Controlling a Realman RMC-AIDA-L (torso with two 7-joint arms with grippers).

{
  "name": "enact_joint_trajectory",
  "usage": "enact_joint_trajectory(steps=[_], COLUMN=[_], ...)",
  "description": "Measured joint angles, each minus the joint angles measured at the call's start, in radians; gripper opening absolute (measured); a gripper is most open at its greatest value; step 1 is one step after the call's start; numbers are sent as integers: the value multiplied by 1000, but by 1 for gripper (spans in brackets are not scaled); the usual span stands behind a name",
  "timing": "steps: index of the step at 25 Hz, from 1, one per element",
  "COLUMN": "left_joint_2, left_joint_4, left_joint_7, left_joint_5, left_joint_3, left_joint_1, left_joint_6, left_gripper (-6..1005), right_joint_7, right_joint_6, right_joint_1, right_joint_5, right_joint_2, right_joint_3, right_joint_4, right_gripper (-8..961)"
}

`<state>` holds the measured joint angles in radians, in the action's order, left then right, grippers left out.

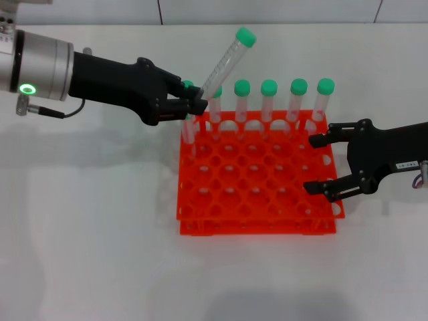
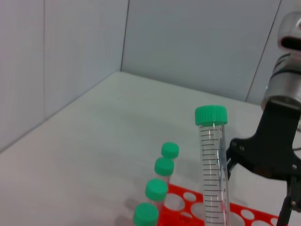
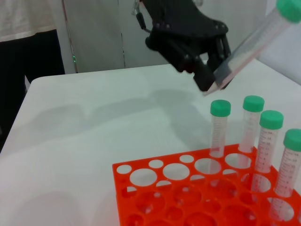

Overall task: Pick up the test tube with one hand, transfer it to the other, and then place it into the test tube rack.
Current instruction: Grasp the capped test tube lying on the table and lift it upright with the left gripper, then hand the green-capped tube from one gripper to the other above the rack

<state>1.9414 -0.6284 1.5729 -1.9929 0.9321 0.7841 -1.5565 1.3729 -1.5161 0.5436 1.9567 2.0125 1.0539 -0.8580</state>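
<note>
The left hand [image 1: 194, 103] pinches one tilted tube [image 1: 226, 63] above the orange rack's [image 1: 257, 194] far-left corner, six tubes stand in its far row, and the right hand [image 1: 321, 164] waits spread at its right edge.

The white label [image 1: 406, 164] on the right arm carries print too small to read; the tube [image 2: 214, 174] shows only unnumbered graduation lines.

The test tube rack [image 1: 257, 194] is bright orange, patterned with round holes. The test tube [image 1: 224, 67] above it is clear, black-graduated, green-capped. Both end effectors, left [image 1: 194, 103] and right [image 1: 324, 164], are black; the bench [image 1: 87, 221] is white.
</note>
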Motion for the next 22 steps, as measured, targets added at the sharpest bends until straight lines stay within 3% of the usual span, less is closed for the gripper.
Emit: enact_joint_trajectory(steps=[22], left_joint_2=[37], left_joint_4=[1], left_joint_7=[-22], left_joint_5=[-12], left_joint_3=[9], left_joint_1=[4], left_joint_6=[27], left_gripper=[211], right_joint_7=[0], right_joint_6=[1], right_joint_1=[1], right_joint_5=[1], right_joint_2=[0], right_joint_3=[-3], right_joint_4=[0], right_gripper=[868])
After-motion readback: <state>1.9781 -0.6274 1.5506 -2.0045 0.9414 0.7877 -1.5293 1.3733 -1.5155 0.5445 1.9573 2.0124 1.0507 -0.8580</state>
